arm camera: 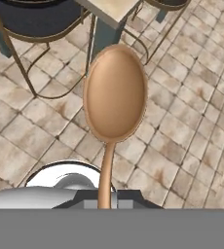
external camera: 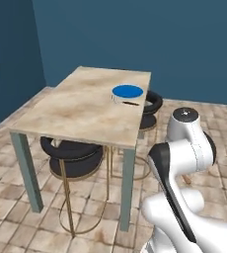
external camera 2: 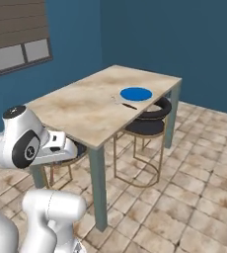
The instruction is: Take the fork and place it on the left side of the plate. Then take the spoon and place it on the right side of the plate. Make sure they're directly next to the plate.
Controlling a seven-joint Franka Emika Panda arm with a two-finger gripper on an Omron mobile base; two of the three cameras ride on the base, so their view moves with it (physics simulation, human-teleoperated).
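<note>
The bright blue plate sits on the beige table, toward its far right edge. The dark-handled fork lies on the table a little short of the plate's near rim. My gripper is shut on the handle of the light brown spoon. The spoon's bowl faces the hand camera, held low over the tiled floor beside the table's near leg. A short brown piece pokes out behind my folded arm; I cannot tell whether it is the spoon.
Dark round chairs with brass frames are tucked under the table's right side and near end. Tiled floor lies open to the right of the table. Blue walls stand behind, with a window on the left wall.
</note>
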